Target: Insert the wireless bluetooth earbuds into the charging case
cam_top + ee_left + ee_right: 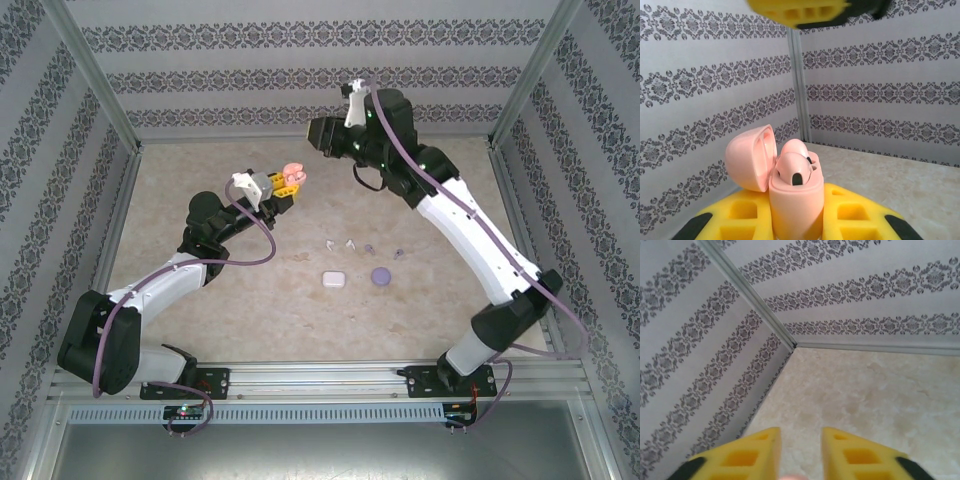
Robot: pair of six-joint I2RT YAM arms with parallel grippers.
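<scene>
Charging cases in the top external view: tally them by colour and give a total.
Pink open plastic charging case: 1
White rounded-square plastic charging case: 1
Pale purple round plastic charging case: 1
Total: 3

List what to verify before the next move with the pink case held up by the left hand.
1. Left hand grip on the pink case: ok, clamped upright between the fingers.
2. Lid open: ok, swung back.
3. Pink earbuds in the case: both are in; fully seated, cannot tell.
4. Right hand free: ok, fingers apart with the table showing between them.
5. White earbuds and purple earbuds cased: not ok, loose on the table beyond the white case and purple case.
</scene>
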